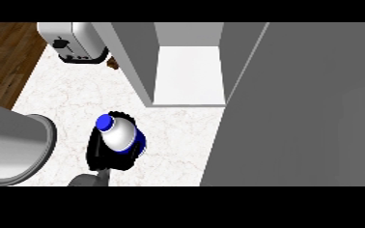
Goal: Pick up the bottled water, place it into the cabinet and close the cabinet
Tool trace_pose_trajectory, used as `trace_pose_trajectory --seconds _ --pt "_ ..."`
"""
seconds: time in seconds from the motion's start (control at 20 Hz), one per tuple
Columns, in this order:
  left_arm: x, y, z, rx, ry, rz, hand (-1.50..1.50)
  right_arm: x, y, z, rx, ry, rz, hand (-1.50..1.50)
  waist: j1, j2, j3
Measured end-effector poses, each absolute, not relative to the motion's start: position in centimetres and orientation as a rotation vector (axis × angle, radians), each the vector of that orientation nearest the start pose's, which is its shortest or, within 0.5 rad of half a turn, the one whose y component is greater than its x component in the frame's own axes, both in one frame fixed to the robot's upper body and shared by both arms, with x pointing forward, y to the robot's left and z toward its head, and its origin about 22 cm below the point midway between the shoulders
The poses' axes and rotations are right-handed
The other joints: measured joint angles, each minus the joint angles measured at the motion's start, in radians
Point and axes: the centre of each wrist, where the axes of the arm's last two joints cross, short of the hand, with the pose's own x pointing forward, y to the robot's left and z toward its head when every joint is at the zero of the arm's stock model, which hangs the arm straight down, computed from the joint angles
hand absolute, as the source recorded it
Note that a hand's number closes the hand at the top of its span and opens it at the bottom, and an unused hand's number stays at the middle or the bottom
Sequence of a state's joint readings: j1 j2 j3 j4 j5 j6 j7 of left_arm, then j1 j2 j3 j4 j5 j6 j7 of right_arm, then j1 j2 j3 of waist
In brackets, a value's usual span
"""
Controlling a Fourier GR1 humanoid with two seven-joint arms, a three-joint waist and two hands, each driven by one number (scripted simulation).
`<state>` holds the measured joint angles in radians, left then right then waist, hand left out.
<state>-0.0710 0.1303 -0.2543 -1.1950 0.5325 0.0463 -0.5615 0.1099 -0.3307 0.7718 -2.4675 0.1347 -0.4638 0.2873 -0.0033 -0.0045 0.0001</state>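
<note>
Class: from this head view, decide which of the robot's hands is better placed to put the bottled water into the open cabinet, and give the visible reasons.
Probably the left hand: its fingers already curl round the bottled water, just below-left of the open cabinet. The right hand is not in view.

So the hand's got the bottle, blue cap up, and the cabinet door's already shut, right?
Not quite: the cabinet is open, its door swung wide, as the head view shows. The left hand does hold the bottle, blue cap up.
</note>
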Motion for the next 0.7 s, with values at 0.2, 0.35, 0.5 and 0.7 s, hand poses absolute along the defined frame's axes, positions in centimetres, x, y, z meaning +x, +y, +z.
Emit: trace_pose_trajectory --seconds 0.2,0.35,0.5,0.7 --pt "24.3 19.4 -5.1 -0.292 -1.746 0.248 1.5 10.1 -14.7 16.0 0.313 -1.913 0.202 -1.5 0.0 0.0 0.0" --pt "25.1 18.2 -3.2 -0.298 -1.764 0.229 1.5 10.3 -14.8 16.2 0.302 -1.926 0.211 -1.5 -0.001 0.001 0.0" --pt "25.8 17.0 -1.2 -0.3 -1.785 0.208 1.5 10.3 -14.8 16.1 0.303 -1.931 0.205 -1.5 -0.002 0.001 0.0" --pt "27.1 14.9 0.6 -0.3 -1.782 0.195 1.5 10.1 -14.7 16.0 0.304 -1.92 0.203 -1.5 -0.005 0.001 0.0"
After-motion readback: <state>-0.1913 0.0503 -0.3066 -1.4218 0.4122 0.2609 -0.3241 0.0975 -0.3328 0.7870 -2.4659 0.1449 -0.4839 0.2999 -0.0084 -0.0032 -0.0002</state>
